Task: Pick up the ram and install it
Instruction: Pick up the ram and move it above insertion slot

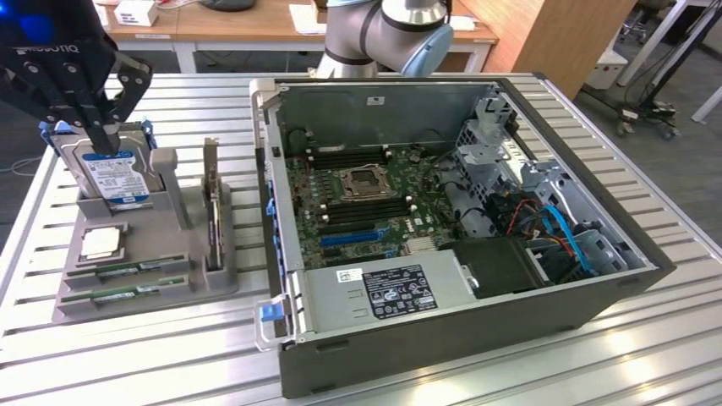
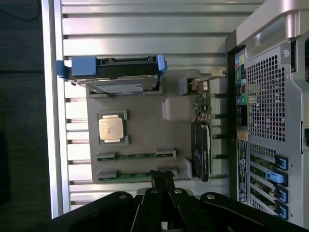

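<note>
Along the grey holder's (image 1: 141, 245) edge opposite the hard drive (image 1: 113, 178) lies the ram (image 1: 124, 293). Pressed together and empty, the pincer (image 1: 107, 139) hangs apart from it.

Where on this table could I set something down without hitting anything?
Bare slats of the table run across the exterior view's foreground, before the grey parts holder and the open computer case, and past the case on the exterior view's right. Crowded: the narrow gap between holder and case, and above the holder's ram side, where the gripper hovers.

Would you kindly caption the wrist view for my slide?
Shut hand over the gray parts tray, closest to a ram stick.
</note>
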